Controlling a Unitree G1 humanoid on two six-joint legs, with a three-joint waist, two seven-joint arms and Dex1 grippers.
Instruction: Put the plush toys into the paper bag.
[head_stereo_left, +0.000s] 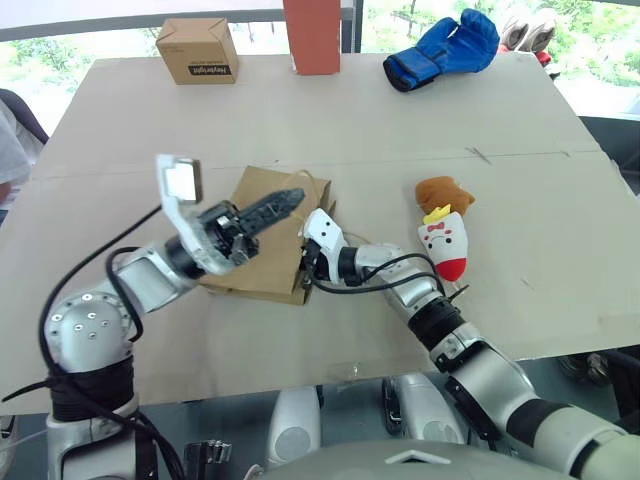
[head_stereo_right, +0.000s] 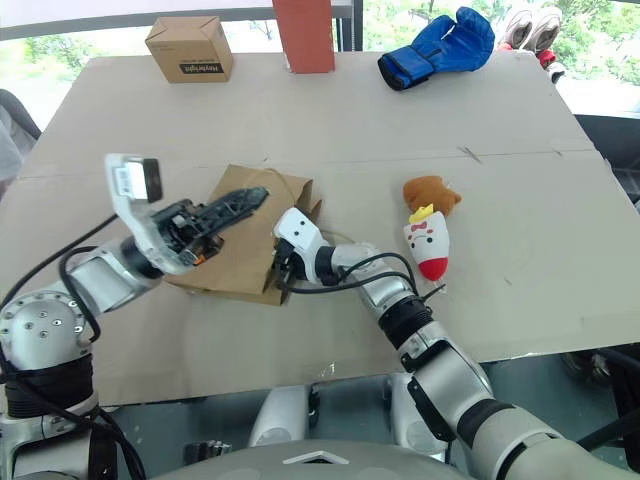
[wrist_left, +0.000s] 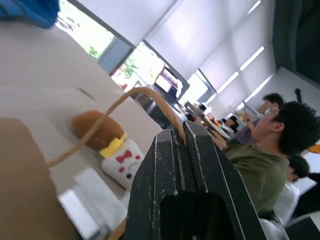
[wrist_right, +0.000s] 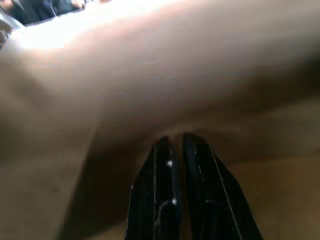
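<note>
An open-plan office or lab floor, this one: seated people (wrist_left: 260, 150) in a row off to the side, one lit monitor (wrist_left: 167, 82) by the glass, big windows (wrist_left: 87, 32) with pale roller blinds drawn down and greenery outside; up front the bench (head_stereo_left: 330, 120) is just cardboard sheets laid flat, a makeshift test rig

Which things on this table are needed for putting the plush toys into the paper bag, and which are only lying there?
Needed:
- paper bag, lying flat
- white plush toy
- brown plush toy, touching the white one

Only lying there:
- blue boxing glove
- small cardboard box
- tall red-orange box
</note>
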